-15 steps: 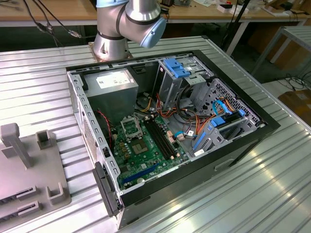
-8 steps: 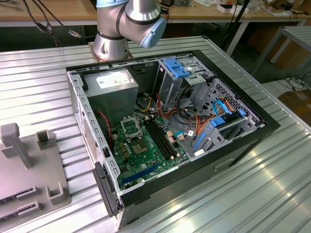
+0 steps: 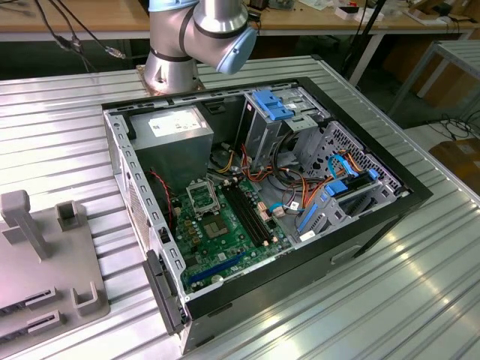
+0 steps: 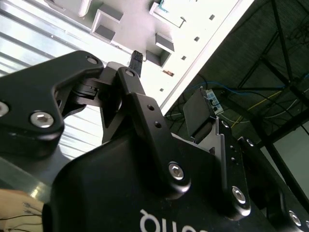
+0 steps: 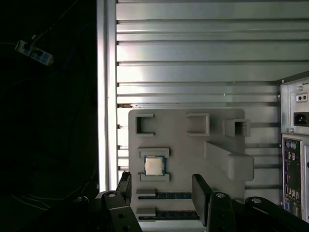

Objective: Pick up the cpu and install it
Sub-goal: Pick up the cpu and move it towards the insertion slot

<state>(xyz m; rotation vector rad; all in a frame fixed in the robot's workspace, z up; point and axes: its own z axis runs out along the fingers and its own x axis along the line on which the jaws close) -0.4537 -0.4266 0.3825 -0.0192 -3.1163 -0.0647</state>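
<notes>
Hovering over the grey tray (image 5: 188,150), the hand (image 5: 161,180) is released and empty, its fingers (image 5: 200,191) partly open. The cpu (image 5: 154,166) lies flat in a tray recess, metal face up, just beyond the fingertips and between their lines, nearer one finger. It is square, with edges parallel to the tray's. The tray sits on the table (image 5: 193,48) beside the case (image 3: 360,240).

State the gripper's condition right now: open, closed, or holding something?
Gripper: open, holding nothing. The cpu lies ungripped on the tray.
</notes>
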